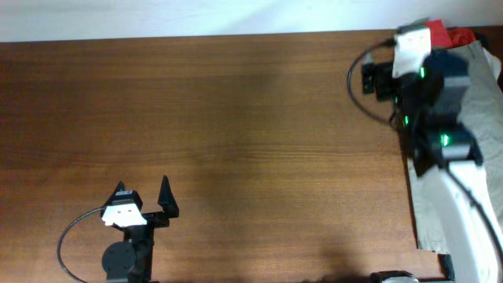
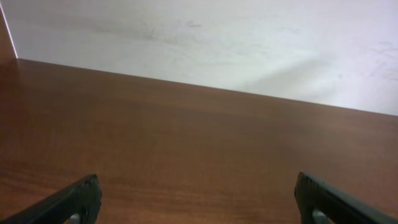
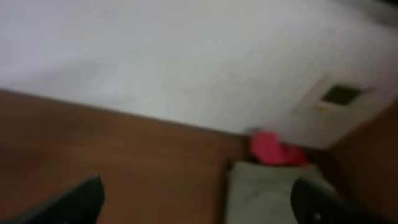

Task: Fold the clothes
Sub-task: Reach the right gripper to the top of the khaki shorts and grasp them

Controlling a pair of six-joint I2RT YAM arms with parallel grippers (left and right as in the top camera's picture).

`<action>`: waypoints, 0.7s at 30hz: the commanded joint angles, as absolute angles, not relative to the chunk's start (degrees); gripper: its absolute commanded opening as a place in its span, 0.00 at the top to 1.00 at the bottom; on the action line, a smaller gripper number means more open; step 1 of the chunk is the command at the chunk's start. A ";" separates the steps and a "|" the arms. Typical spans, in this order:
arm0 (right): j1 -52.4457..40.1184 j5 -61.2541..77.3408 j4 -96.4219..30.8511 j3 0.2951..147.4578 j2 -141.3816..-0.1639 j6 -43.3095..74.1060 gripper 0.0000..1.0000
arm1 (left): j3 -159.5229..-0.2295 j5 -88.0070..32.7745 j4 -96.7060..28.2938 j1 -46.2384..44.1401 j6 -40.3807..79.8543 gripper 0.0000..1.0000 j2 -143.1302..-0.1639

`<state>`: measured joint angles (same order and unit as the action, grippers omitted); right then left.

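The khaki-beige shorts (image 1: 481,86) lie at the table's right edge, partly hidden under my right arm (image 1: 440,118). They also show blurred in the right wrist view (image 3: 261,196). A red garment (image 1: 449,35) lies just beyond them at the back right corner and shows in the right wrist view (image 3: 273,149). No black garment can be made out. My right gripper (image 3: 196,199) is open and empty above the shorts' left edge. My left gripper (image 1: 141,192) is open and empty at the front left, far from the clothes, with only bare wood between its fingers (image 2: 196,199).
The brown wooden table (image 1: 236,118) runs to a white wall (image 2: 217,43) at the back. Black cables loop by the right arm (image 1: 354,79) and the left arm's base (image 1: 71,236).
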<state>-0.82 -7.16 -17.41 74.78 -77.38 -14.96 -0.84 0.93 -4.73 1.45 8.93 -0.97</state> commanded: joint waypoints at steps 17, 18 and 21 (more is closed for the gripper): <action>5.98 -33.30 -19.99 90.06 -112.97 -22.65 0.01 | -0.51 1.13 -4.78 1.17 8.01 0.01 -0.67; 5.98 -33.47 -18.20 90.24 -115.63 -24.32 0.01 | -0.51 1.10 -4.75 1.17 8.01 0.01 -0.67; 6.48 -35.22 -12.34 90.24 -122.28 -25.06 0.03 | -0.51 1.13 -4.78 1.17 8.01 0.01 -0.67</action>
<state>5.89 -32.64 -12.97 88.66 -120.31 -24.58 -0.84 0.93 -4.64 1.45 8.93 -0.95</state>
